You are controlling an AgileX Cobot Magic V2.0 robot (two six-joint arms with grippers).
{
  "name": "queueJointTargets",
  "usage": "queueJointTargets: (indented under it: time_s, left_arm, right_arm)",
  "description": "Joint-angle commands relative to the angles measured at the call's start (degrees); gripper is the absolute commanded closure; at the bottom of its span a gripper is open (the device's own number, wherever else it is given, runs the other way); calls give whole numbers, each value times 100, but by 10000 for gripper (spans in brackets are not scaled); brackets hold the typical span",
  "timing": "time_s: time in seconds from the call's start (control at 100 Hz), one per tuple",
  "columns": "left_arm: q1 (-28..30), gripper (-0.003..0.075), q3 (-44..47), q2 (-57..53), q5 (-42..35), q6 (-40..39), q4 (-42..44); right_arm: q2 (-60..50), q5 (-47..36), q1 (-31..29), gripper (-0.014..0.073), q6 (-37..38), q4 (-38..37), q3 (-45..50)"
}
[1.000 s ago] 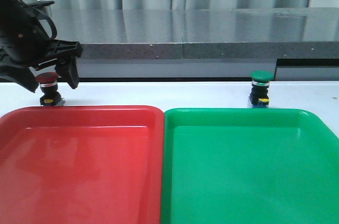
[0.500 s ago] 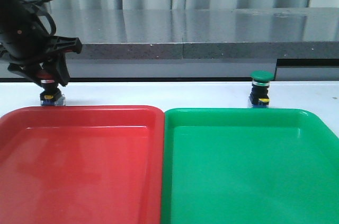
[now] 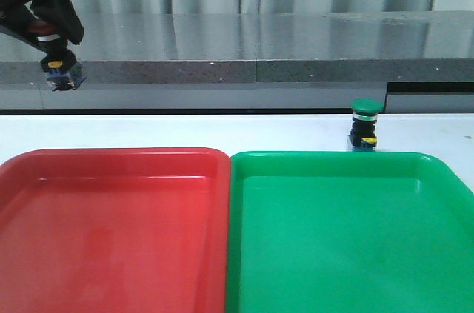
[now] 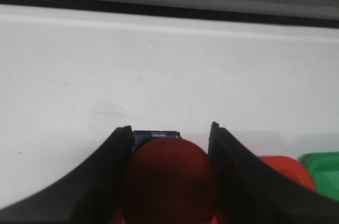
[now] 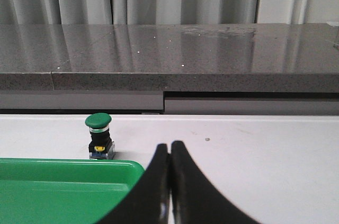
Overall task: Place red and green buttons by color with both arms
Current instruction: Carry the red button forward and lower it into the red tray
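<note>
Table (image 3: 222,129) w/ two trays side by side at the near edge: red tray (image 3: 111,231) on the left, green tray (image 3: 348,231) on the right, rims touching. Left gripper (image 3: 55,43) is up at far left, well above the table, fingers clamped on the red button (image 4: 169,181); left wrist view shows the cap wedged between both fingers, blue base peeking out behind. Green button (image 3: 364,125) stands upright on the table, just beyond the far rim of the green tray, untouched. Right gripper (image 5: 170,181) has fingers pressed together, empty, hanging to the right of the green button and apart from it. Main risk, imo: grip looks to be on the rounded cap, so the red button could slip or tilt during the carry and drop outside the red tray. A high release could make it bounce or roll. Smaller risk: right gripper must open before approach, or it'll knock the green button over.
</note>
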Motion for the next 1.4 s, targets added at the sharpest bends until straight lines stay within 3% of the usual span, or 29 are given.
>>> queueJointTargets:
  time_s: [0.0, 0.43, 1.09, 1.23, 1.39]
  left_arm:
    - [-179, 622, 213, -514, -504, -16, -173]
    - [-892, 622, 1397, -659, -1394, -71, -607]
    - [-906, 615, 1446, 214, -1428, -71, -673]
    - [-906, 547, 1446, 275, -1428, -61, -673]
    - [-906, 390, 1446, 296, -1428, -61, -673]
  right_arm:
    - [-97, -501, -25, 661, 2, -60, -80]
    - [-97, -501, -25, 661, 2, -60, -80]
    - [-97, -501, -25, 661, 2, -60, -80]
    - [-97, -501, -25, 661, 2, -60, -80]
    - [-97, -501, -25, 661, 2, -60, -80]
